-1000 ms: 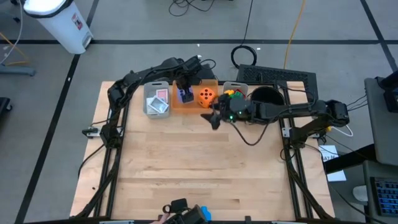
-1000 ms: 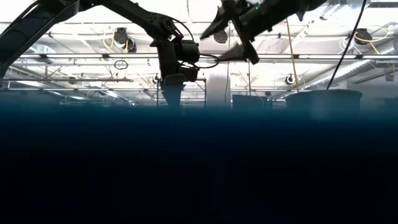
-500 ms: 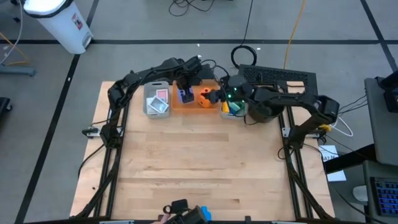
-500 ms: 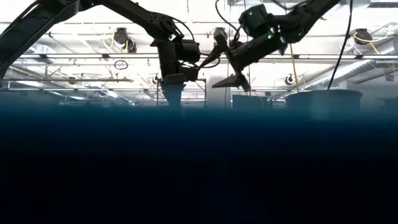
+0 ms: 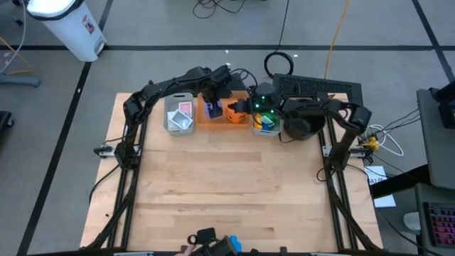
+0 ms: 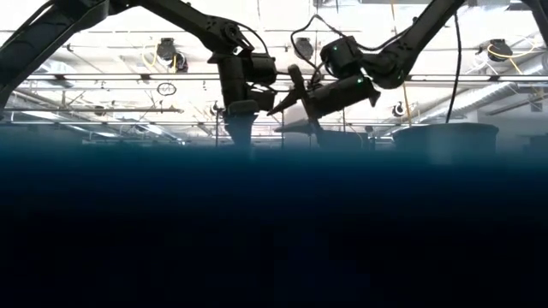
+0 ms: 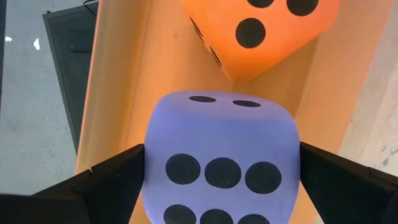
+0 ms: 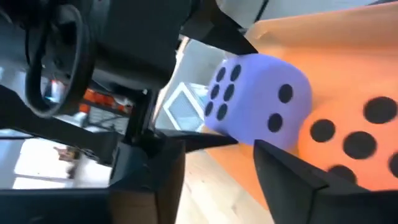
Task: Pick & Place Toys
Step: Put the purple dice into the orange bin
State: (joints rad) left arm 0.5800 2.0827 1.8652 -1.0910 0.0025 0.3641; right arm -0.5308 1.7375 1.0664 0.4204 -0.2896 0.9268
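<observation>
Orange bin (image 5: 222, 114) holding purple die (image 5: 211, 109) between the released left pincer (image 5: 211, 107), orange die (image 5: 234, 112) beside it, right pincer (image 5: 245, 108) grip unclear

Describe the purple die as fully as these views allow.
The purple die is a soft-looking foam cube with rounded corners and dark round pips. It sits in the orange bin, next to the orange die; whether the two touch is unclear. The left hand brackets it, one dark finger on each side, though contact cannot be confirmed. The right hand is at the orange die.
</observation>
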